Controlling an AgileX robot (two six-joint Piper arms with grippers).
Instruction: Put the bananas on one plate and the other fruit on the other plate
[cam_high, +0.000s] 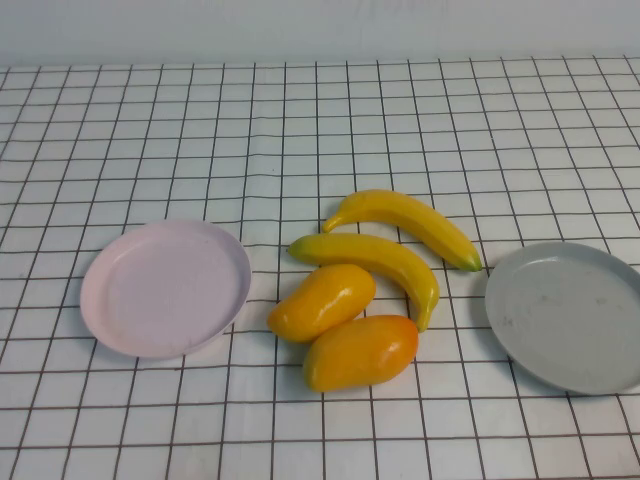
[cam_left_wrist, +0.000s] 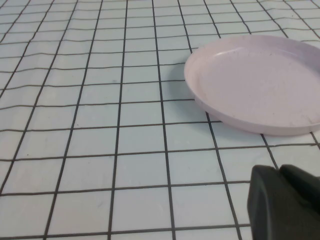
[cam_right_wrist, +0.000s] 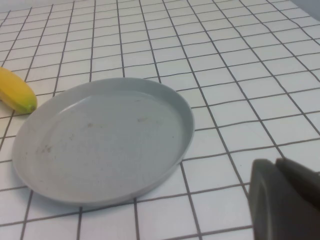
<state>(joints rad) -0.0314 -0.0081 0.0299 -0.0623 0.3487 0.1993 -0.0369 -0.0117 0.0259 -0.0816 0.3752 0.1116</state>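
Two yellow bananas (cam_high: 410, 222) (cam_high: 385, 258) lie side by side at the table's middle. Two orange-yellow mango-like fruits (cam_high: 322, 300) (cam_high: 360, 352) lie just in front of them, touching. The pink plate (cam_high: 165, 288) sits empty on the left, the grey plate (cam_high: 570, 315) empty on the right. Neither gripper shows in the high view. The left gripper (cam_left_wrist: 280, 172) is shut and empty, a short way from the pink plate (cam_left_wrist: 255, 82). The right gripper (cam_right_wrist: 275, 161) is shut and empty, beside the grey plate (cam_right_wrist: 105, 137). One banana's tip (cam_right_wrist: 17, 92) shows past that plate.
A white cloth with a black grid (cam_high: 320, 120) covers the whole table, slightly wrinkled near the middle. A pale wall runs along the far edge.
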